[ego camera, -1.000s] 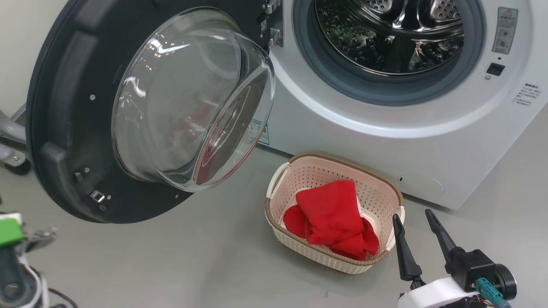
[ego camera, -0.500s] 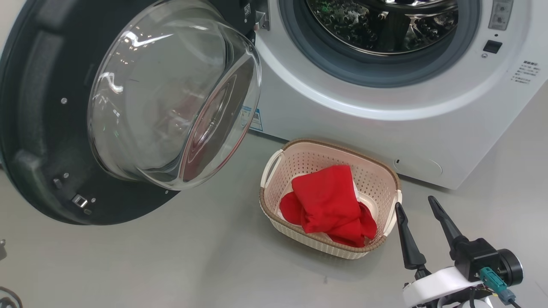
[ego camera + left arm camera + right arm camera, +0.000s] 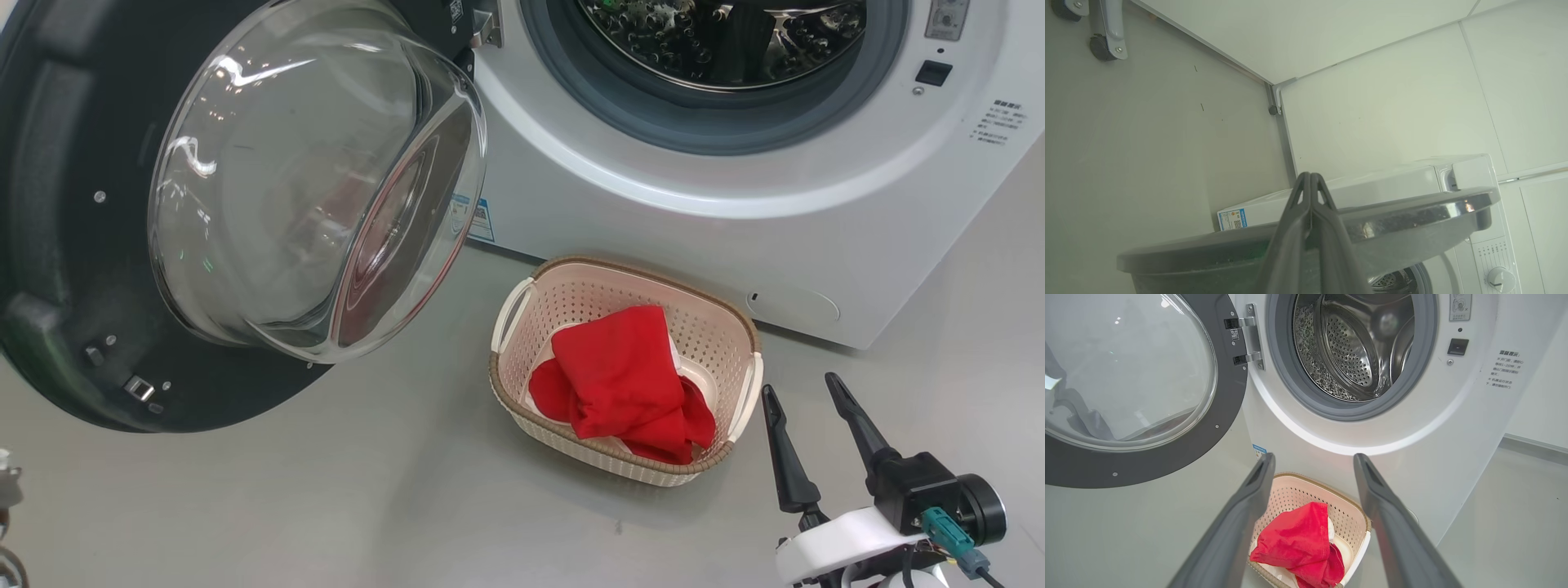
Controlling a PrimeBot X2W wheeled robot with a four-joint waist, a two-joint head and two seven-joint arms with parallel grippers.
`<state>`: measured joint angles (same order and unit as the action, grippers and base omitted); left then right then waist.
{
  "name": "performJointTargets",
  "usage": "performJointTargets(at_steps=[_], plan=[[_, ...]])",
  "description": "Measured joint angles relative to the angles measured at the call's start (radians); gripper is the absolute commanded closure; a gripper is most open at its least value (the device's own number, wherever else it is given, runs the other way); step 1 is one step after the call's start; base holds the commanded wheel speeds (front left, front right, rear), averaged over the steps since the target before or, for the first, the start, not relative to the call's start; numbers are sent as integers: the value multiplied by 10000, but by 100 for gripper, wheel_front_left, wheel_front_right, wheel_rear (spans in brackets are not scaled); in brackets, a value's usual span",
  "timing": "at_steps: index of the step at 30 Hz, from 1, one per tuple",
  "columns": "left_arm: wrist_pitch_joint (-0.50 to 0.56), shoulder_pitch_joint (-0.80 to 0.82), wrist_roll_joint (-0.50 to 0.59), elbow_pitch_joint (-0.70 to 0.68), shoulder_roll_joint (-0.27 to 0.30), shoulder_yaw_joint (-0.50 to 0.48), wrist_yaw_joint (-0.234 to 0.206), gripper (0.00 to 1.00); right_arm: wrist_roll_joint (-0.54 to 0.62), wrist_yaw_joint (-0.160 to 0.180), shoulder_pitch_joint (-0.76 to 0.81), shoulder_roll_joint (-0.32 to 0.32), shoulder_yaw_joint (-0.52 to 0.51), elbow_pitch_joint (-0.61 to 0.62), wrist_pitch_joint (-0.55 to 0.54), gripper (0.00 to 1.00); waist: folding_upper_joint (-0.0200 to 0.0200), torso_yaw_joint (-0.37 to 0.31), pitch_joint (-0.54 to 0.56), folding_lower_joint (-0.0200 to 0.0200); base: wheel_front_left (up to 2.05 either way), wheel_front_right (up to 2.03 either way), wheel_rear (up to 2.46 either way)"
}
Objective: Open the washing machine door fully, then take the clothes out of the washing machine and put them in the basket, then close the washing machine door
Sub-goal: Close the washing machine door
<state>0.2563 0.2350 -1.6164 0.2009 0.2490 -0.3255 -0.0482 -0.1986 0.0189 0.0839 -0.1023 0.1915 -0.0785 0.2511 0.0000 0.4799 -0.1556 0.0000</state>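
Note:
The washing machine door (image 3: 57,245) stands swung wide open at the left, its clear glass bowl (image 3: 310,180) bulging toward me. The white washing machine (image 3: 653,220) shows a bare steel drum (image 3: 1355,343). The cream basket (image 3: 502,384) sits on the floor in front of it, with the red clothes (image 3: 624,376) heaped inside. My right gripper (image 3: 800,386) hovers open just right of the basket, nothing between its fingers; the right wrist view looks past them (image 3: 1313,456) at the basket (image 3: 1298,498) and clothes (image 3: 1298,539). My left gripper (image 3: 1310,176) is shut and empty, beside the door's outer edge (image 3: 1412,220).
Grey floor spreads around the basket and under the door. White wall panels meet in a corner behind the machine (image 3: 1392,183). A grey wheeled leg (image 3: 1106,32) stands on the floor by the wall. The machine's control dial (image 3: 1498,279) faces front.
The head camera has shifted, so the whole picture slid up and to the left. The green-topped part of my left arm has left the lower left. My right gripper stays open.

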Motion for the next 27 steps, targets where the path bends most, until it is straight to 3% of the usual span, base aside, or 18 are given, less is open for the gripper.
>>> performJointTargets(at_steps=[27], plan=[[2529,-383,-1285,487,163,424,1078,100,-4,-75,-13,6,59,-81,-8,0,0,134,171,0,0,0,0]])
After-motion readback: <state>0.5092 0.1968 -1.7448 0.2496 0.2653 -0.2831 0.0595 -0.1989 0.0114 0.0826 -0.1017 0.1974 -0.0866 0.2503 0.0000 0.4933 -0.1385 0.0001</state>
